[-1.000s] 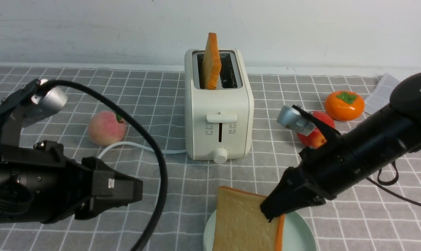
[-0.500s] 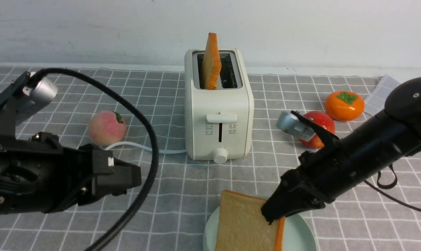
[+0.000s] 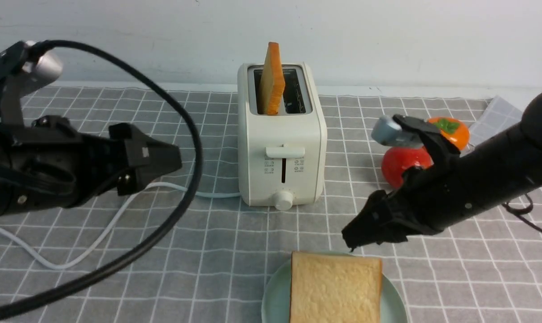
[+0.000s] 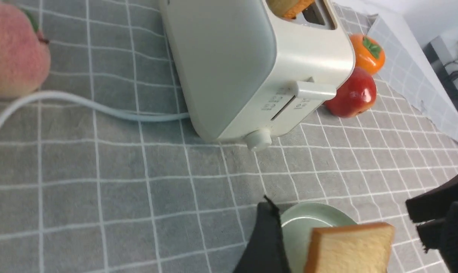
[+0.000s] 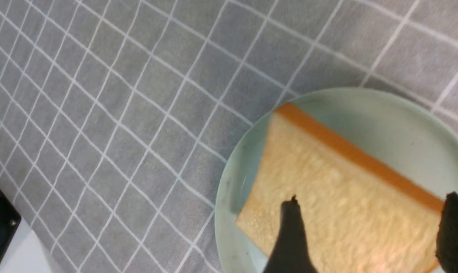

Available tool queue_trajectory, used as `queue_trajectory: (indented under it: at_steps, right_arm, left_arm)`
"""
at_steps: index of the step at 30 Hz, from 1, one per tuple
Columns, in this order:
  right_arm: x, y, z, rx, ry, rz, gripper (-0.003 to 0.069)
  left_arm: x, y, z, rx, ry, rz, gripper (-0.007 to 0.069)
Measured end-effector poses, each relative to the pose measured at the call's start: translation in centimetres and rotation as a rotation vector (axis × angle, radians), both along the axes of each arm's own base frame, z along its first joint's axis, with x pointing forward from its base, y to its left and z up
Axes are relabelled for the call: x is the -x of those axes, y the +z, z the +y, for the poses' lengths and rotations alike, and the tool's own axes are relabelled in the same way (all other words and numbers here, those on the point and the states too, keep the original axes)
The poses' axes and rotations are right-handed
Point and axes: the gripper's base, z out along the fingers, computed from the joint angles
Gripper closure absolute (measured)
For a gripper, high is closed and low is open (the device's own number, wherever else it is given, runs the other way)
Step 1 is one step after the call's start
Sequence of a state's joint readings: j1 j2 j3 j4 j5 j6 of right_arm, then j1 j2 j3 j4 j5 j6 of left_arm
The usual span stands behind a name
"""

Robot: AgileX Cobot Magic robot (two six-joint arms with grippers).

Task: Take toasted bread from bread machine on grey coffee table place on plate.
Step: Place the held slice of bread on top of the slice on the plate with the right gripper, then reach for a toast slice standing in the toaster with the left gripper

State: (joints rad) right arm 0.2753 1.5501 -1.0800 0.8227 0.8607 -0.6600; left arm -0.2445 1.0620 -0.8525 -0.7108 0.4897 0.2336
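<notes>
One slice of toasted bread (image 3: 336,287) is tipping down onto the mint-green plate (image 3: 271,296) at the near edge of the grey coffee table (image 3: 208,233). My right gripper (image 3: 354,235) hangs open just above the slice's far edge, not touching it; in the right wrist view the gripper (image 5: 373,235) has its jaws wide apart over the slice (image 5: 339,197). A second slice (image 3: 272,78) stands in the left slot of the cream bread machine (image 3: 282,152). My left gripper (image 3: 172,157) is open and empty, raised left of the bread machine.
A red apple (image 3: 403,163) and an orange persimmon (image 3: 450,130) lie right of the bread machine, behind my right arm. A peach (image 4: 13,64) lies to its left. The white cord (image 3: 73,251) trails across the cloth. My left arm's black cable (image 3: 181,112) loops in front.
My right gripper has opened, and the slice it held tilted is now tipping down onto the plate. My left arm has risen and now hides the peach in the front view.
</notes>
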Motion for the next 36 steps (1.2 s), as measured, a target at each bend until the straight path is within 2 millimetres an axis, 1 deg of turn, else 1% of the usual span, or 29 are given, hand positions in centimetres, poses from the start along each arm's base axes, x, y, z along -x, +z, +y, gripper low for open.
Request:
queue_trajectory:
  at_steps: [2,3,4,5,6,9,10,11,12,15,16,17,18,19,21,22,23,24,27,29,33,36]
  right_arm:
    - [0.4,1.1,-0.2,-0.004,-0.003,-0.039,0.0147]
    - [0.5,1.3,-0.2,-0.005,-0.003,-0.047,0.0145]
    - [1.0,2.2,-0.4,-0.013,-0.002,-0.077,0.0140]
    - [1.2,2.5,-0.4,-0.015,-0.002,-0.085,0.0140]
    - [1.9,3.6,-0.6,-0.025,0.000,-0.122,0.0139]
    - [2.6,4.8,-0.9,-0.029,-0.001,-0.161,0.0139]
    - [3.5,6.0,-1.2,-0.032,-0.006,-0.196,0.0138]
    - [3.9,6.5,-1.3,-0.030,-0.006,-0.212,0.0138]
    - [4.5,7.1,-1.6,-0.031,-0.013,-0.229,0.0138]
    - [5.8,8.3,-2.2,-0.009,-0.024,-0.263,0.0137]
    - [6.2,8.6,-2.4,0.006,-0.031,-0.272,0.0137]
    - [6.4,8.8,-2.6,0.017,-0.037,-0.278,0.0137]
    - [6.5,8.8,-2.7,0.026,-0.041,-0.279,0.0137]
    - [6.8,9.0,-3.0,0.046,-0.048,-0.282,0.0137]
    - [7.0,9.0,-3.2,0.066,-0.059,-0.272,0.0137]
    - [7.0,8.9,-3.3,0.074,-0.062,-0.268,0.0137]
    - [7.1,8.9,-3.3,0.084,-0.066,-0.263,0.0137]
    - [7.1,8.8,-3.4,0.093,-0.069,-0.260,0.0137]
    - [7.1,8.6,-3.5,0.106,-0.075,-0.251,0.0137]
    - [7.1,8.6,-3.6,0.110,-0.075,-0.251,0.0137]
    - [7.1,8.6,-3.6,0.113,-0.076,-0.253,0.0137]
    - [7.0,8.6,-3.6,0.113,-0.077,-0.254,0.0137]
  left_arm:
    - [-1.1,0.9,-0.4,-0.032,-0.039,-0.017,0.0050]
    - [-1.3,1.1,-0.5,-0.035,-0.044,-0.020,0.0050]
    - [-2.5,2.1,-0.9,-0.039,-0.058,-0.034,0.0050]
    - [-2.5,2.1,-0.9,-0.040,-0.060,-0.033,0.0050]
    - [-3.9,3.1,-1.5,-0.040,-0.080,-0.042,0.0050]
    - [-5.1,3.8,-2.5,-0.044,-0.117,-0.041,0.0050]
    - [-6.2,4.2,-3.9,-0.054,-0.163,-0.043,0.0050]
    - [-6.7,4.3,-4.5,-0.063,-0.179,-0.042,0.0050]
    - [-7.5,4.1,-5.6,-0.074,-0.202,-0.030,0.0050]
    - [-9.9,4.2,-8.2,-0.061,-0.196,0.004,0.0050]
    - [-11.1,3.7,-8.9,-0.059,-0.170,0.038,0.0050]
    - [-11.9,3.9,-9.5,-0.059,-0.155,0.041,0.0050]
    - [-12.7,3.5,-10.0,-0.053,-0.134,0.067,0.0050]
    - [-13.7,3.5,-10.6,-0.065,-0.107,0.068,0.0050]
    - [-15.7,2.6,-11.6,-0.100,-0.068,0.084,0.0050]
    - [-16.3,2.6,-11.9,-0.112,-0.049,0.080,0.0051]
    - [-17.5,2.2,-12.3,-0.139,-0.024,0.077,0.0051]
    - [-18.0,1.9,-12.5,-0.141,-0.004,0.083,0.0051]
    - [-20.6,0.3,-13.1,-0.170,0.071,0.091,0.0052]
    - [-21.7,-0.9,-13.5,-0.183,0.095,0.100,0.0057]
    - [-23.0,-2.9,-14.1,-0.171,0.114,0.120,0.0087]
    - [-23.3,-3.2,-14.2,-0.164,0.115,0.111,0.0109]
